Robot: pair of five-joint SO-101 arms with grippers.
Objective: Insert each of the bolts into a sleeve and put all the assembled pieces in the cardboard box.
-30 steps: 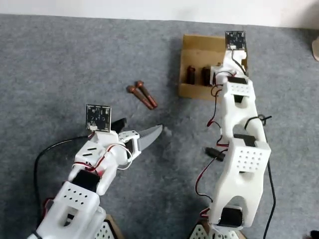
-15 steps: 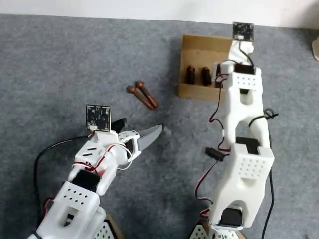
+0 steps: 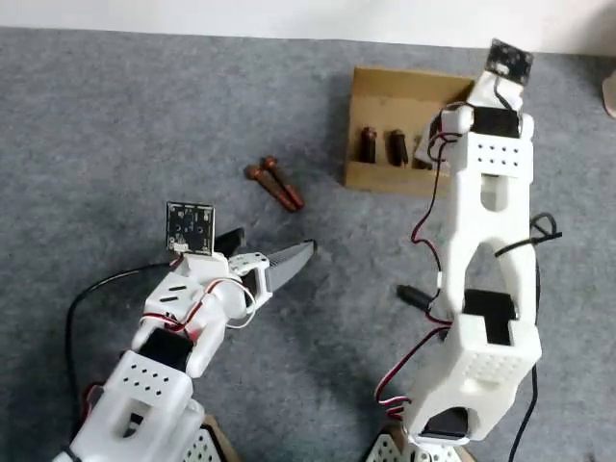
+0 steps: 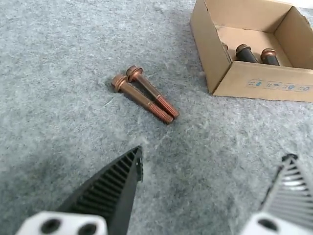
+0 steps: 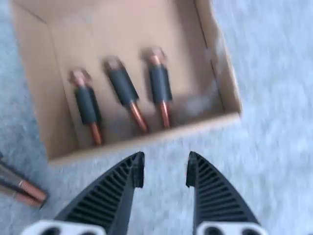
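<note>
Three sleeved copper bolts [image 5: 122,85] in brown cardboard box [image 5: 217,63].
Two bare copper bolts [image 4: 145,101] at eleven o'clock; left tool [image 4: 213,153], right tool [image 5: 165,156] open, empty.

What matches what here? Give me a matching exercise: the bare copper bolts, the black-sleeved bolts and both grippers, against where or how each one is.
Things:
1. two bare copper-coloured metal bolts
2. three bolts in black cylindrical sleeves
3. left gripper
4. right gripper

States:
A. narrowly open, tips by the outer wall of the brown cardboard box
B. lying side by side on the grey carpet
C. wide open over carpet, short of the bare bolts
D. lying in a row inside the box

Pairs: 1-B; 2-D; 3-C; 4-A
</note>
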